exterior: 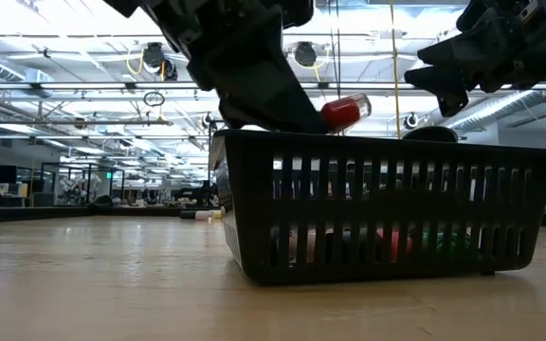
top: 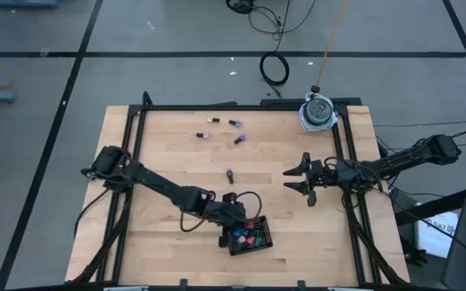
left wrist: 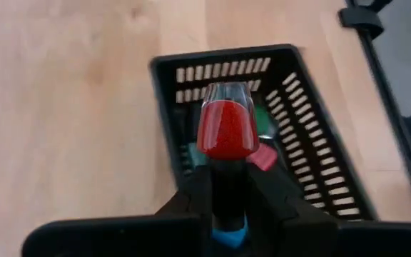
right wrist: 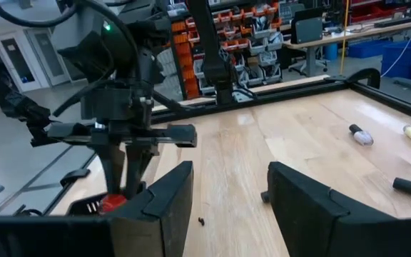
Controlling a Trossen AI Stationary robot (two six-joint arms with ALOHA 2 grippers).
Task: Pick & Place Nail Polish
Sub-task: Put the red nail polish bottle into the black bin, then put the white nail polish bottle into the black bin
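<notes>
My left gripper (top: 235, 222) is over the black slotted basket (top: 249, 235) near the table's front middle, shut on a red nail polish bottle (left wrist: 227, 128); the bottle also shows above the basket's rim in the low view (exterior: 344, 112). Several bottles lie inside the basket (left wrist: 262, 157). Loose bottles lie on the wood: one at mid-table (top: 230, 175) and several at the far side (top: 239, 140), (top: 234, 123), (top: 211, 120), (top: 202, 135). My right gripper (top: 302, 179) is open and empty at the table's right middle. My left gripper pinches the red bottle's dark cap (left wrist: 227, 189) between its two fingers. The red glass body sticks out beyond the fingertips. The bottle is lifted clear, held just above the basket's rim (exterior: 377, 140).
The basket's wall (exterior: 349, 227) stands in front of the low camera. A round grey and white device (top: 318, 111) sits at the table's far right corner. A black frame (top: 241, 106) runs round the table. Bare wood lies between the two arms.
</notes>
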